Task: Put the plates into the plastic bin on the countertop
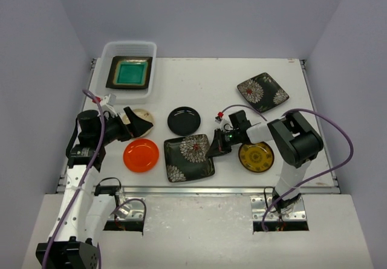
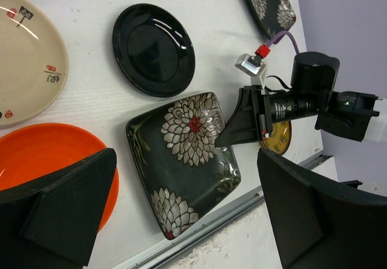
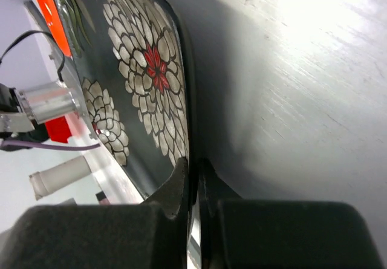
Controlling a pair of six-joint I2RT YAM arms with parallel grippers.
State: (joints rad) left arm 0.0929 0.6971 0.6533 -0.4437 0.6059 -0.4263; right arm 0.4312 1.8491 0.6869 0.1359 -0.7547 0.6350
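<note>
At the upper left of the overhead view stands the plastic bin (image 1: pixel 105 62), translucent white with rounded corners and a rolled rim. It holds one dark square teal-centred plate (image 1: pixel 129 72) with a glossy glaze. Below it the left tool (image 1: pixel 140 126) hangs released, its blocky black fingers (image 2: pixel 60 202) spread wide with nothing between them. It is above the glossy cream plate (image 1: pixel 145 114), which it partly hides. The shiny round orange plate (image 1: pixel 141 155) lies on the white surface (image 1: pixel 205 75) just below. Toward the middle are the glossy round black plate (image 1: pixel 184 120) and, under it, the floral square plate (image 1: pixel 188 158). The right tool (image 1: pixel 216 147) is clenched on this plate's thin right rim. Further right lie the round yellow-patterned plate (image 1: pixel 256 156) and, higher up, the second floral plate (image 1: pixel 262 92).
</note>
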